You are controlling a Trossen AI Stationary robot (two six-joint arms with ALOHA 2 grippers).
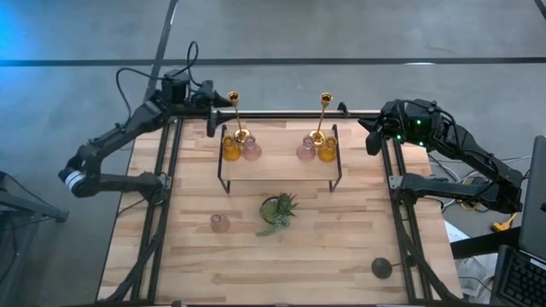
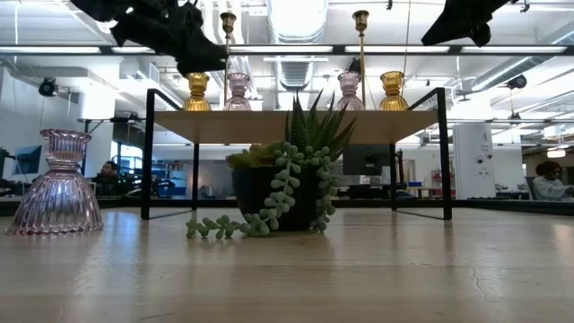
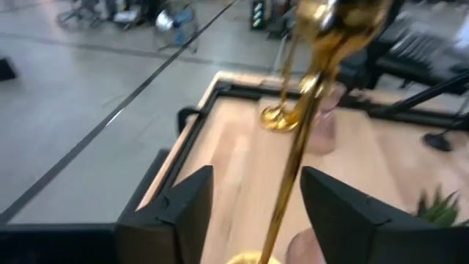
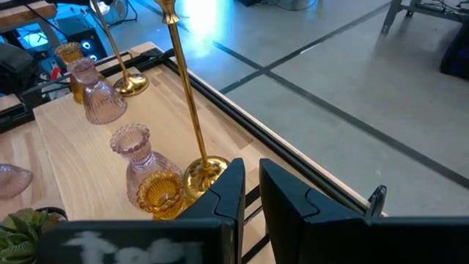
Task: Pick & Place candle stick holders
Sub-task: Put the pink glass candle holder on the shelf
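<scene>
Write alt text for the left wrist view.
The left gripper stands open around the slim stem of a gold candle stick holder, fingers clear of it. Beyond, a second gold holder's base sits on the wooden shelf, with grey floor behind.

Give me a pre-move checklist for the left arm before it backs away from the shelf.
1. Left end effector open around the gold candlestick stem: ok.
2. Fingers clear of the stem: ok.
3. Candlestick base seated on the shelf: ok.
4. Right end effector parked, shut, holding nothing: ok.
5. Pink holder still on the table, not shelved: not ok.
</scene>
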